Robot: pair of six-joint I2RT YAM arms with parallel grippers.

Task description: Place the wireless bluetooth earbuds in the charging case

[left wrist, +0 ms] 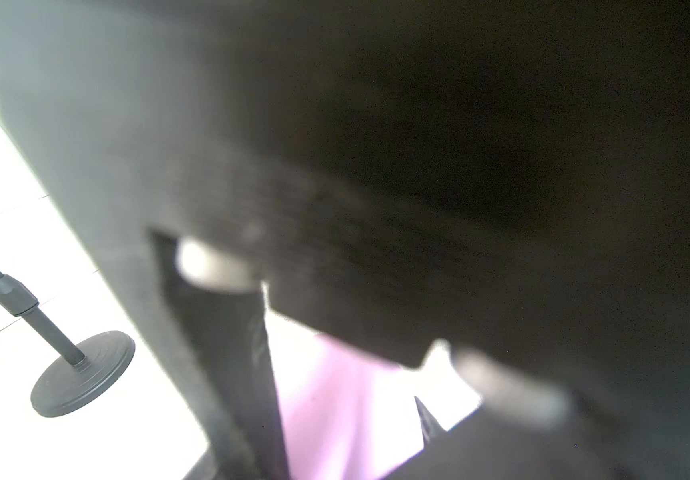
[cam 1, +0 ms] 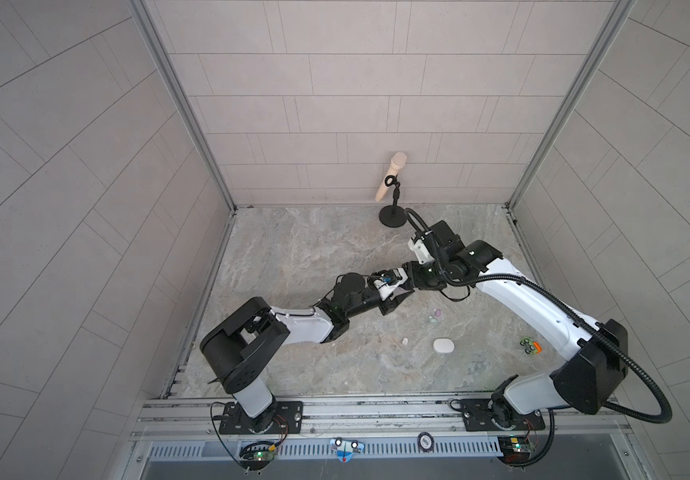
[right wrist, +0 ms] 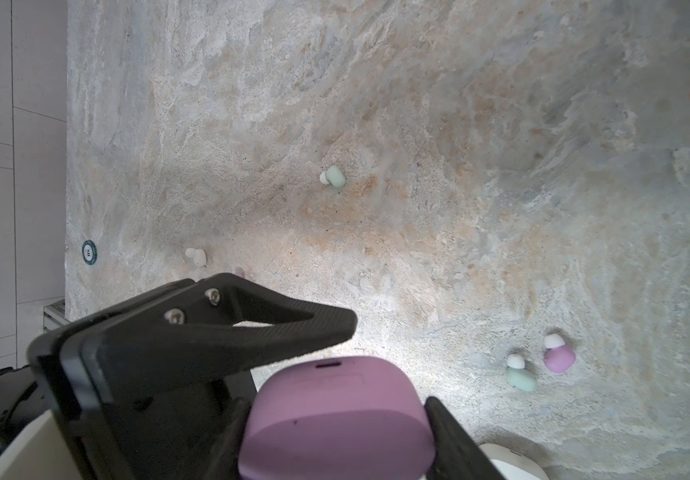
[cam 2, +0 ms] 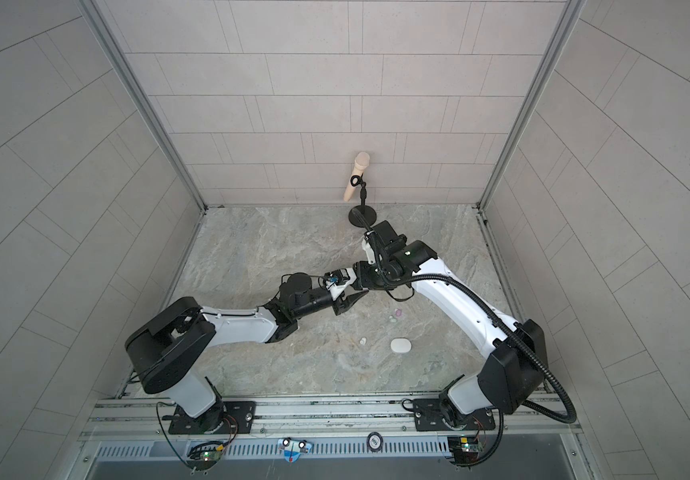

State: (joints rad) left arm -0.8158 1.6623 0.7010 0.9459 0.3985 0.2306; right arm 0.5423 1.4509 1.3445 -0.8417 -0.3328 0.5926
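Care with the lid is looking like the whole job here. On the left of both top views the left claw (cam 1: pixel 396 298) is hovering over the middle of the surface (cam 1: pixel 293 257), with one black finger (right wrist: pixel 193 336) lying just beside the lilac charging case (right wrist: pixel 335 395). Whether its jaws are standing wide or narrow I cannot tell, since its own wrist view is giving mostly dark blur and a patch of lilac. The right claw (right wrist: pixel 339 440) is gripping that case by two opposite sides, apparently clear of the surface, lid seemingly closed. To my eye the right claw should be holding the lower half steady while the left fingertip is catching only the lid's edge, lifting gently so the case is not being levered out of the grip. Further right a white earbud (cam 1: pixel 405 340), a mint earbud (cam 1: pixel 432 320) and, just beside it, a lilac earbud (cam 1: pixel 438 311) are lying loose and waiting. Nothing readable is showing: a faint panel on the case and a round badge (cam 1: pixel 425 440) by the front rail (cam 1: pixel 376 409) are carrying marks too small to make out.
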